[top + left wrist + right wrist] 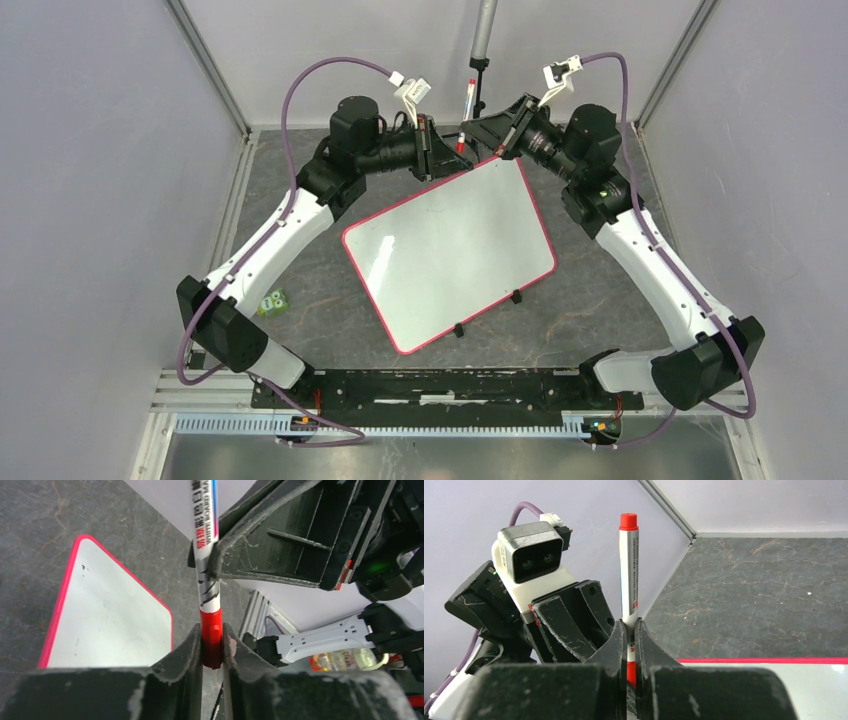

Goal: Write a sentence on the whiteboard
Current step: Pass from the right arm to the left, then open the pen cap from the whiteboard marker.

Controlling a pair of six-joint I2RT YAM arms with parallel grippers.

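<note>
**Left gripper and right gripper both clamped on one marker**

Left gripper: pinches the marker's red cap between both fingers, pads pressed flat on either side of it. No gap showing in left wrist view.

Right gripper: fingers together on the white barrel further along, above the cap in left wrist view. Comes in from the opposite side, so the two grippers face each other tip to tip.

Marker: white printed barrel, red at both ends, roughly upright in right wrist view with one red end up top. Sits between the two wrists at the far side of the table.

Whiteboard: lies flat on the table, mid-scene, turned at an angle to the arm bases. Red-pink rim, rounded corners, two small black clips on the near edge. Surface white with a few faint specks.

Marker vs board: capped end just beside the board's far corner, over the dark tabletop in left wrist view. Height above the table: held well clear of it.

Other: small green object on the table near the left arm's elbow, well apart from the board. Grey pole behind the grippers at the back wall.
</note>
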